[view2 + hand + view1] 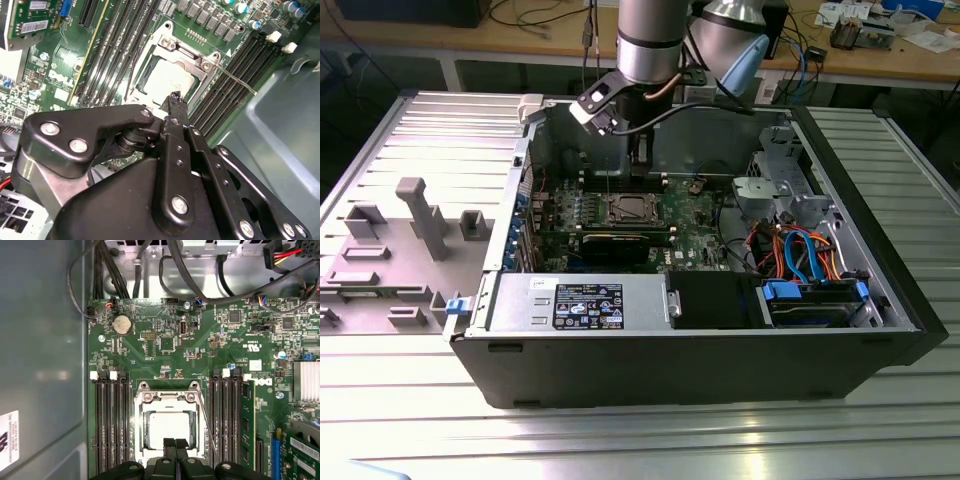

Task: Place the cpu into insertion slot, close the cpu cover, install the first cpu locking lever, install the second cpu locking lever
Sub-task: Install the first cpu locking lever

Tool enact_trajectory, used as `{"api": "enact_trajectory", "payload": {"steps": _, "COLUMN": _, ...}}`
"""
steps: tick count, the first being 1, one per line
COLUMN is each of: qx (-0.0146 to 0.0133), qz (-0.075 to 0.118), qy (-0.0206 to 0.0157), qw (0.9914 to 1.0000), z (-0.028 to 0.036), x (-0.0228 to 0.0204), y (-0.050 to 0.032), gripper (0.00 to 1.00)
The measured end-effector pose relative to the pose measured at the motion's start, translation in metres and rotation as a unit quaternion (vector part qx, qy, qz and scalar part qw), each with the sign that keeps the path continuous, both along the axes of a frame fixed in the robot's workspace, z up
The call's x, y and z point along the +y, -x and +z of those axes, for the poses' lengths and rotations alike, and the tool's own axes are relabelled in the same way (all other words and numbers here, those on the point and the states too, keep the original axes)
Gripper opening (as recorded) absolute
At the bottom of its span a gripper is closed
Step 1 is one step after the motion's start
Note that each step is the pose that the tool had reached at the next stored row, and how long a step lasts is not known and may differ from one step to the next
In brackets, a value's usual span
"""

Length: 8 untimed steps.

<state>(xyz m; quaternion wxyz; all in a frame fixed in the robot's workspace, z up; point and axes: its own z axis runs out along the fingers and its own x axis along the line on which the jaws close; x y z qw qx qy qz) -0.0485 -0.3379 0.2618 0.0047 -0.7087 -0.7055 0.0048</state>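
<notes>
Two of the four steps look done: the cpu (169, 429) lies flat in the insertion slot (146, 434), and the cpu cover (167, 398) seems, as far as the wrist views tell, to lie down over it, framing its silver top. The gripper (175, 441), fingers pressed together with nothing between them, hangs at the socket's edge, while a thin locking lever (207, 422) stands free beside the cover. I judge the first lever step in hand; it calls for a steady push on that slim rod to swing it down and lock it, clear of the memory slots (227, 425) just beside.
</notes>
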Motion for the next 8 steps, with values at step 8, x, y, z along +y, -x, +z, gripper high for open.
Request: {"api": "enact_trajectory", "payload": {"steps": 8, "qx": 0.0, "qz": 0.0, "qy": 0.0015, "qw": 1.0, "z": 0.012, "x": 0.0, "y": 0.0, "gripper": 0.11}}
